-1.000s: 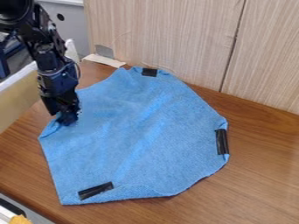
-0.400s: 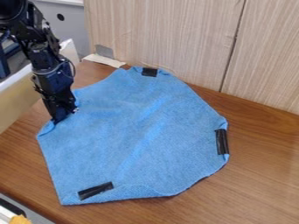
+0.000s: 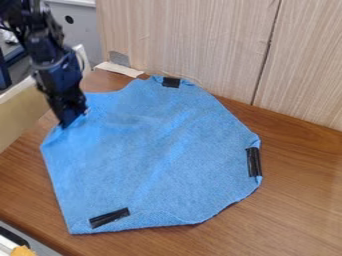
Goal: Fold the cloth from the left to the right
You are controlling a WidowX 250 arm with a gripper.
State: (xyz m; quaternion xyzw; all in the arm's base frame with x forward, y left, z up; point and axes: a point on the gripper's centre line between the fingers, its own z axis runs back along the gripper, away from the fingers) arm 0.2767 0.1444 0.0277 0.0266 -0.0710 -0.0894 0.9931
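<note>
Where left edge of cloth lies, tool touches.

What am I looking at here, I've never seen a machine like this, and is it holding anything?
The black machine at the upper left is a robot arm; the hand at its lower end does the grasping. One fixed camera, looking down at a slant, took every picture. On the wooden table lies a blue cloth with three black strips near its edges. The hand is at the cloth's left edge, but I can't tell whether it grips the fabric.
</note>
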